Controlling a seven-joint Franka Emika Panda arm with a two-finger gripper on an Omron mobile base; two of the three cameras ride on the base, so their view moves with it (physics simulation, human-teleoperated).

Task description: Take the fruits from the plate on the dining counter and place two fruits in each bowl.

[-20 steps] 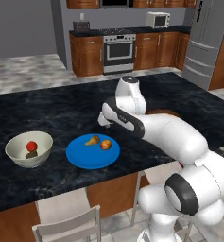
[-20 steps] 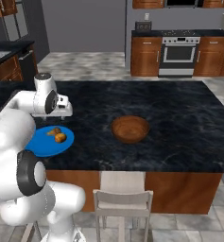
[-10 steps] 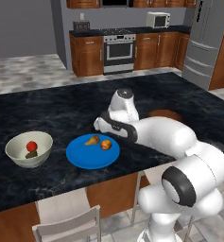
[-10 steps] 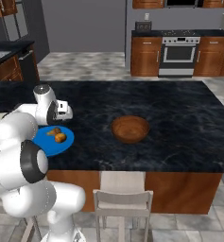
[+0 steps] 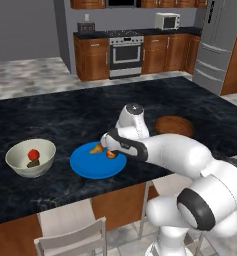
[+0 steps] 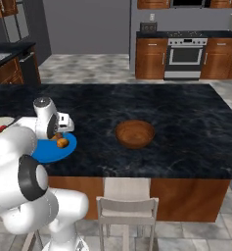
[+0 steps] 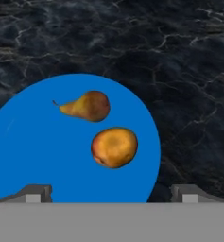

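Black marble surface (image 5: 50,115) is carrying everything; taking the blue plate (image 5: 92,165) as landmark. The plate is sitting near the surface's front edge. On it, a tan pear (image 7: 85,106) and an orange round fruit (image 7: 114,147) are lying close together but not touching, both on the half of the plate facing the arm.

The tool (image 7: 111,191) is hanging over the plate, its two dark tips standing wide apart with nothing between them; the orange fruit is lying just ahead of the gap, the pear beyond it. From the left base view the white arm is reaching across the plate's far-right rim, partly covering the orange fruit (image 5: 110,154), with the pear (image 5: 95,148) showing beside it.

Well to the left of the plate, a cream-white bowl (image 5: 20,154) is sitting on the surface, holding a red round fruit (image 5: 34,154) and a darker one (image 5: 33,163) below it.

To the right of the plate, well apart, a brown wooden bowl (image 6: 135,134) is sitting on the surface. Nothing is lying in it.
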